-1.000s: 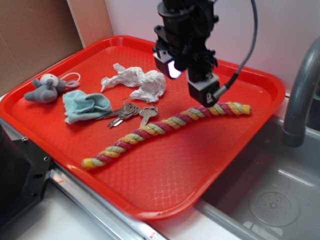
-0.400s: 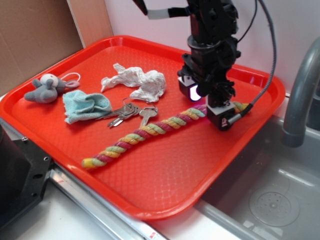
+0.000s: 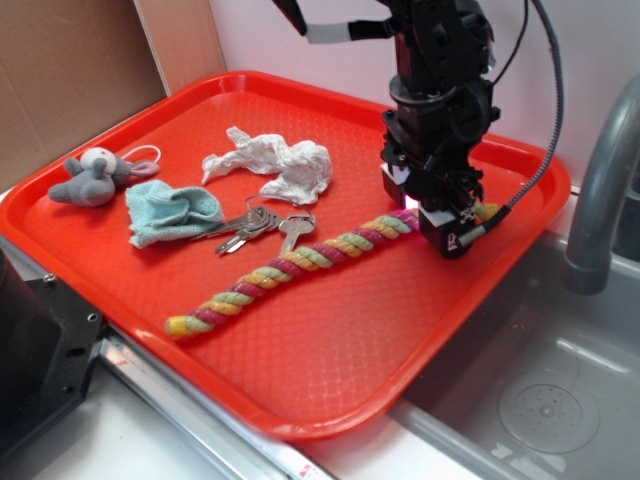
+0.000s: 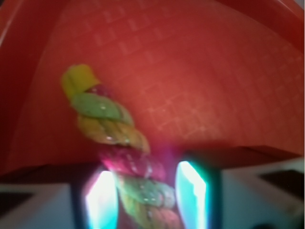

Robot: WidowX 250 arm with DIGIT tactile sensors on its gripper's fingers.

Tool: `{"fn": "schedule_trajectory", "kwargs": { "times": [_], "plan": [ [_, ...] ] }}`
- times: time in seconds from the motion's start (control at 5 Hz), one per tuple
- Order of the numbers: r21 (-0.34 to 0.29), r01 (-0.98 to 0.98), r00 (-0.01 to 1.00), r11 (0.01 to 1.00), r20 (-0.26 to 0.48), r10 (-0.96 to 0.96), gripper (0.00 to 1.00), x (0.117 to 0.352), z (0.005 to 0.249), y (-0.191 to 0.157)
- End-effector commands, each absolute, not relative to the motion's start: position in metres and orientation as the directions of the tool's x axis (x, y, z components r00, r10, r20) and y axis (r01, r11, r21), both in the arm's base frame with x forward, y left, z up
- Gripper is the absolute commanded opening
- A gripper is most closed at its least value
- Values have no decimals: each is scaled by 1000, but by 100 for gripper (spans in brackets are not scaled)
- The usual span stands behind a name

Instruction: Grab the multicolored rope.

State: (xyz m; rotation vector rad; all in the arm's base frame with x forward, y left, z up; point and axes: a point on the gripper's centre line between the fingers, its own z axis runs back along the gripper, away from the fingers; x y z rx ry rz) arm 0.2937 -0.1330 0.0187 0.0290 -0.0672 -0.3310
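The multicolored rope (image 3: 300, 258), a thick twisted cord of yellow, pink-red and pale green, lies diagonally across the red tray (image 3: 330, 345). My gripper (image 3: 440, 215) is low over the rope's right end and hides part of it in the exterior view. In the wrist view the rope (image 4: 109, 124) runs between the two lit fingers (image 4: 100, 200), with a small gap on each side. The gripper (image 4: 147, 198) is open and straddles the rope. Its yellow tip (image 4: 78, 78) lies on the tray ahead of the fingers.
On the tray's left half lie a crumpled white cloth (image 3: 285, 165), a light blue knitted cloth (image 3: 170, 210), a bunch of keys (image 3: 262, 228) and a grey plush mouse (image 3: 92, 178). A grey faucet (image 3: 600, 190) and a sink (image 3: 540, 400) are at the right.
The gripper has moved down to the rope's right end, where it now straddles the rope. The rope has not moved.
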Motion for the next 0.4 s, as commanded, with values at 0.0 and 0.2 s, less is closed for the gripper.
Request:
{"fn": "schedule_trajectory", "kwargs": {
  "times": [0.0,0.2],
  "plan": [
    [69,292,956,954,18,-293,0,298,33,-129],
    [96,267,964,959,-14,-266,0,292,66,-123]
  ]
}}
